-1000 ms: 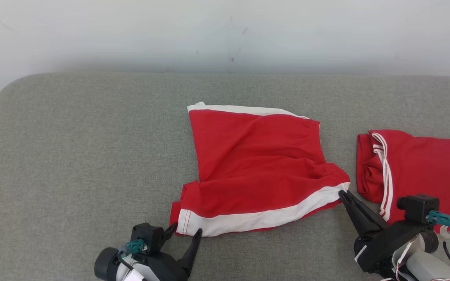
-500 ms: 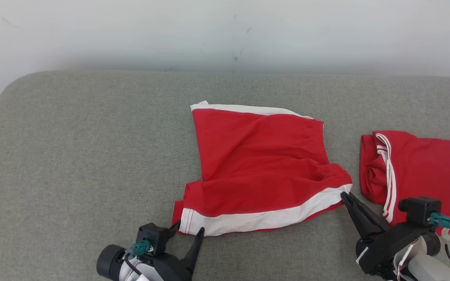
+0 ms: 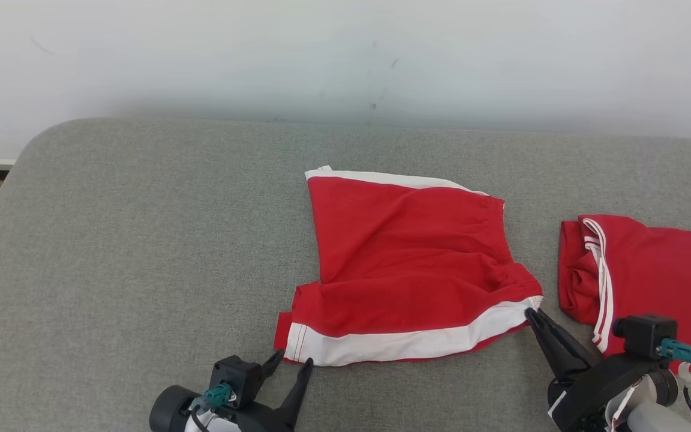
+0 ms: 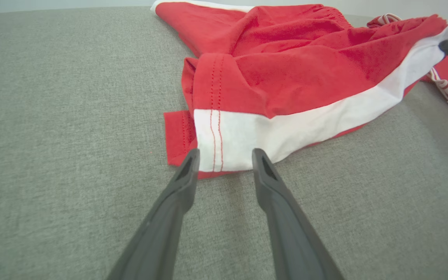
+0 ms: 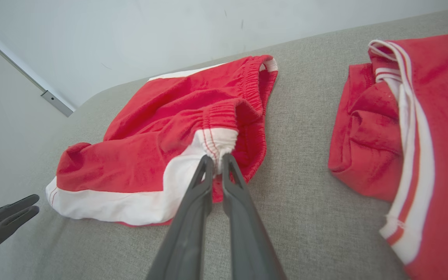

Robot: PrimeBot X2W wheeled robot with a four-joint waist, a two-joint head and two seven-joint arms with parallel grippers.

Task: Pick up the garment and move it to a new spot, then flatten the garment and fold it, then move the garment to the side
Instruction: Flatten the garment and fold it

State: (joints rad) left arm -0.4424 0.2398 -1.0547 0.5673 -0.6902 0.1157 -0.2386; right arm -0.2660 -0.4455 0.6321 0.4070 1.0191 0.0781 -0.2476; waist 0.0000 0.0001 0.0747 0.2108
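Two claws, right [image 5: 217, 158] pinching shorts [image 3: 405, 258], left [image 4: 224, 153] spread

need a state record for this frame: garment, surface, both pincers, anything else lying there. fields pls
garment: red fabric shorts with a white side band, lying wrinkled, partly doubled over
surface: grey fabric-covered surface
left pincer: open, fingers either side of the white band at the near hem corner, not closed on it
right pincer: shut on the white end of the shorts' elastic waistband
other item: second red fabric garment with thin white stripes, to the right of the shorts, apart from them
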